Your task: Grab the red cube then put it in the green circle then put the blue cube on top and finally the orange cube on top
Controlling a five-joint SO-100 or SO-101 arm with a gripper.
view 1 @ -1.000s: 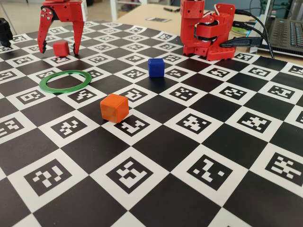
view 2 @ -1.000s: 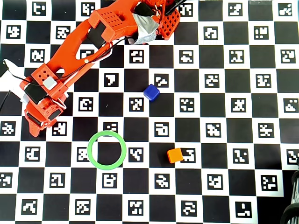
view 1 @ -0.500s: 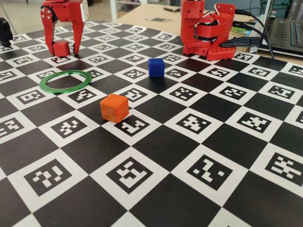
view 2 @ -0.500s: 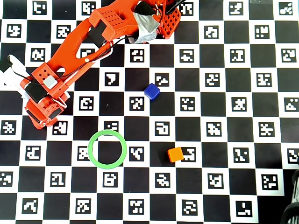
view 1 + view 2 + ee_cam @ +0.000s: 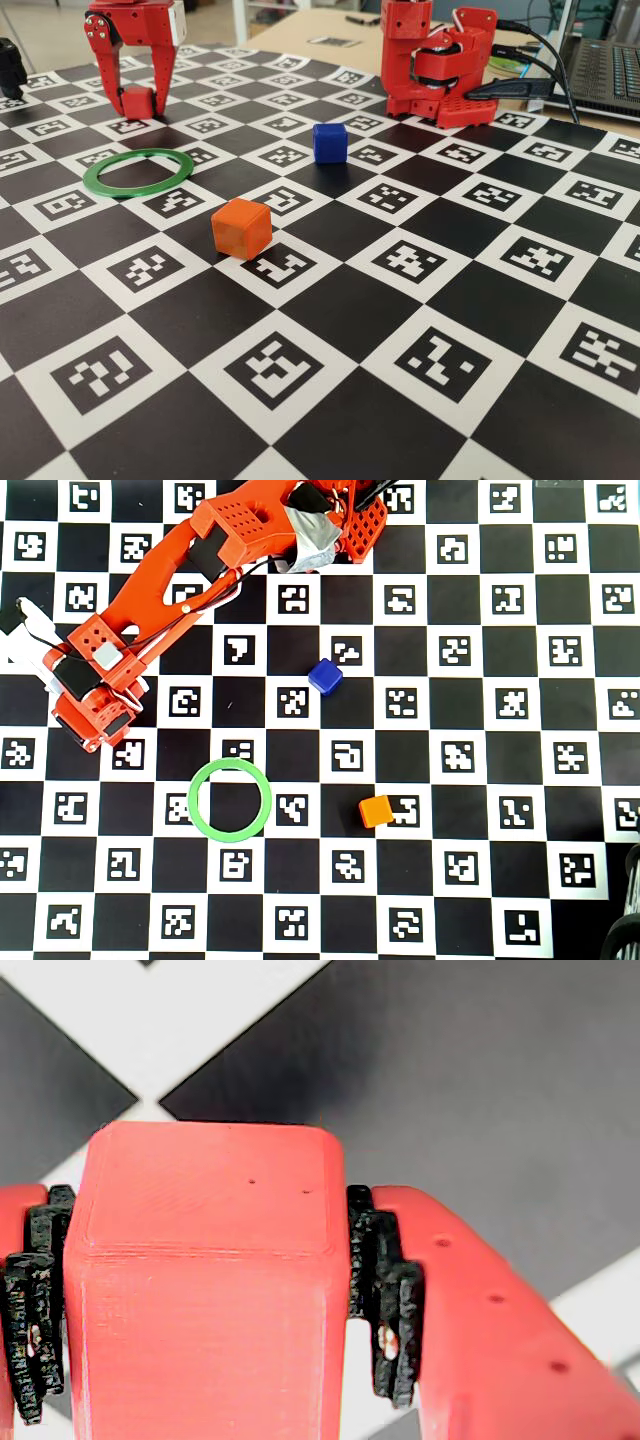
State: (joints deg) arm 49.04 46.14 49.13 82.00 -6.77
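- The red cube is sitting right between the fingers of the gripper at the far left end of the checkerboard mat in the fixed view, down at mat level.
- Wrist view makes it pretty clear: red cube fills the gap, and the black ribbed pads press on both of its sides, so the gripper is clamped on it.
- From overhead the cube itself is hidden under the gripper, so can't see it there at all.
- The green circle lies flat just in front of the gripper in the fixed view, near but not touching. Overhead it's the green circle down and to the right of the gripper, nothing inside it but mat.
- The blue cube is off to the gripper's right in the fixed view, well apart; overhead, the blue cube is right of the gripper and a bit higher in the picture.
- The orange cube is the farthest one from the gripper, closer to the camera than the ring. Overhead, the orange cube sits to the right of the ring.
- The arm's base is at the back of the mat, with a laptop beside it on the right edge.
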